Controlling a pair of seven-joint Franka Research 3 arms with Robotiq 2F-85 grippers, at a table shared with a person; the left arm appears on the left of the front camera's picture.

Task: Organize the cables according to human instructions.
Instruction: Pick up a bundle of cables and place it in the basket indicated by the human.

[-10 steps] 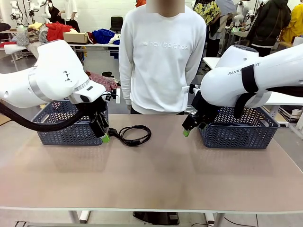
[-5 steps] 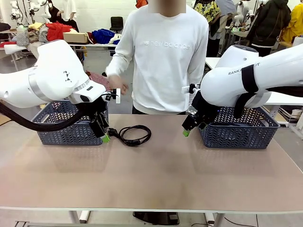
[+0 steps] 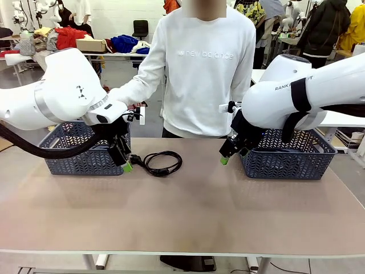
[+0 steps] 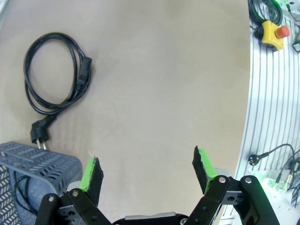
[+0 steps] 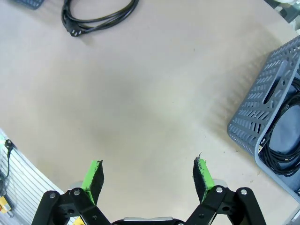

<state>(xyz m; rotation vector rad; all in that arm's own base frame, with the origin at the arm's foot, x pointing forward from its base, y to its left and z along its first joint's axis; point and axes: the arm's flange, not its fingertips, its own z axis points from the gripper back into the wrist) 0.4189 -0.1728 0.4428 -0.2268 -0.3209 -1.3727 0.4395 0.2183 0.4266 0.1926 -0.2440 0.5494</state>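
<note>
The left claw (image 4: 146,171) and right claw (image 5: 149,174) are held spread and empty above the beige table (image 3: 188,211). One coiled cable (image 3: 161,161) is laid beside the left basket (image 3: 85,154); more cable is seen in the right basket (image 5: 276,117). Clothing-strewn tables are seen behind.

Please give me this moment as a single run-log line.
left gripper: open, empty, beside left grey plastic basket | right gripper: open, empty | coiled black power cable: on table | person's hand: extended behind left arm
</note>
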